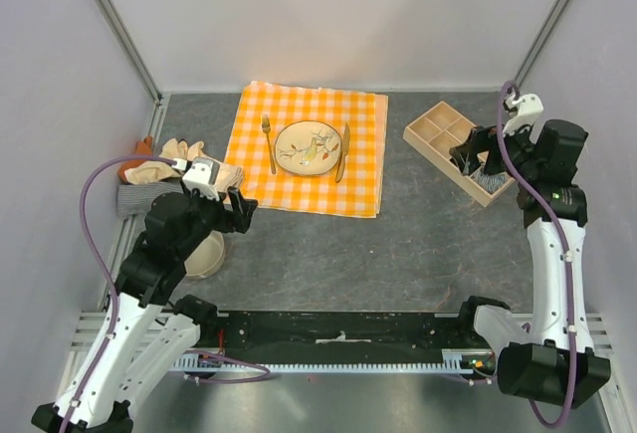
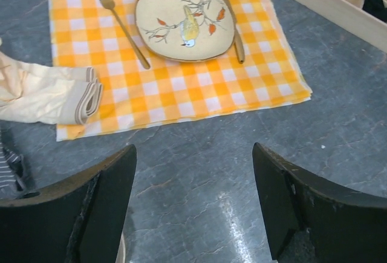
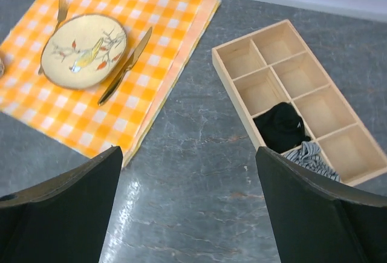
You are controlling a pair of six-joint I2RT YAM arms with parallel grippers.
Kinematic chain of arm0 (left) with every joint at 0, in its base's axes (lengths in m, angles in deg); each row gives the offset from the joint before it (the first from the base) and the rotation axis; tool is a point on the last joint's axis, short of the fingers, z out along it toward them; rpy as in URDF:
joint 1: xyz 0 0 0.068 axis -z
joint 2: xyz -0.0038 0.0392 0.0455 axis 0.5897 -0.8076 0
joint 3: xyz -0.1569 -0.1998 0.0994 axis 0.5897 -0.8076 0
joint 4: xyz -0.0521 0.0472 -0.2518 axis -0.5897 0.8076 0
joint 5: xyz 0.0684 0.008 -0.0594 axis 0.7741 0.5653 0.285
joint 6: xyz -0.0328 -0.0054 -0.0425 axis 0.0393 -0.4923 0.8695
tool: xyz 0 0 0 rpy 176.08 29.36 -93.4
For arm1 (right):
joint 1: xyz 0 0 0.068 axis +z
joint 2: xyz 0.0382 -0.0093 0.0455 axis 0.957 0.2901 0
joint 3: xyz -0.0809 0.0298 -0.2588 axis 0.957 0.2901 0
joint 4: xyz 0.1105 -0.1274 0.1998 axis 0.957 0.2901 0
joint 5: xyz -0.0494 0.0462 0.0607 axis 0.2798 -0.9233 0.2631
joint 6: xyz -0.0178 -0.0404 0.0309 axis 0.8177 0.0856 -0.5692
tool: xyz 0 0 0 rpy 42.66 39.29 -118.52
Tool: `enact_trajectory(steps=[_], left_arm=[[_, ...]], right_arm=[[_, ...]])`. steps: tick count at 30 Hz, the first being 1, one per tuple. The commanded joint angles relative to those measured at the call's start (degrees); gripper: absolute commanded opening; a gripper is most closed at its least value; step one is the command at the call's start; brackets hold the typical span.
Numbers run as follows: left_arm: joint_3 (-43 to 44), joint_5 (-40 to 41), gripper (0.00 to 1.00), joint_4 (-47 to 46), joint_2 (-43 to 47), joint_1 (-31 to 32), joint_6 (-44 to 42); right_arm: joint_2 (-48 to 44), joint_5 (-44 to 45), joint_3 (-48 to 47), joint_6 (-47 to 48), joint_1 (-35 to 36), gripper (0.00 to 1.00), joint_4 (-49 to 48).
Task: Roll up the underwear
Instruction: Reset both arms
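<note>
A heap of underwear (image 1: 164, 169) lies at the table's left edge: cream pieces, an orange one (image 1: 140, 147) and a grey striped one (image 1: 137, 199). In the left wrist view a folded cream piece (image 2: 57, 94) rests partly on the tablecloth, with a bit of striped cloth (image 2: 8, 169) below it. My left gripper (image 1: 237, 208) (image 2: 193, 154) hangs open and empty over bare table, right of the heap. A black piece (image 3: 280, 127) and a striped piece (image 3: 309, 156) sit in compartments of the wooden box (image 3: 233, 78) (image 1: 430, 136). My right gripper (image 1: 475, 152) (image 3: 188, 154) is open and empty beside that box.
An orange-and-white checked tablecloth (image 1: 304, 189) (image 2: 181, 94) (image 3: 78, 112) carries a bird-patterned plate (image 1: 309, 147), a fork (image 1: 268, 142) and a knife (image 1: 343, 151). A cream bowl (image 1: 205, 256) sits under my left arm. Walls enclose the table on three sides.
</note>
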Motion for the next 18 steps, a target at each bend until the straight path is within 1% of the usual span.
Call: enact_trajectory(steps=[1, 4, 11, 18], left_arm=[[0.64, 4.09, 0.84, 2.21, 2.07, -0.23, -3.85], [-0.94, 2.6, 0.84, 1.33, 3.83, -0.31, -3.84], [-3.84, 3.82, 0.87, 0.36, 7.44, -0.31, -3.32], [-4.11, 3.82, 0.87, 0.27, 7.26, -0.31, -3.23]], right_arm=[[-2.47, 9.74, 2.39, -17.86, -0.12, 0.98, -8.53], [-3.26, 13.27, 3.79, -19.28, -0.12, 0.98, -8.8], [-5.29, 14.77, 5.73, -18.58, -0.12, 0.98, -10.38], [-6.17, 15.22, 6.52, -17.61, -0.12, 0.98, -10.64]])
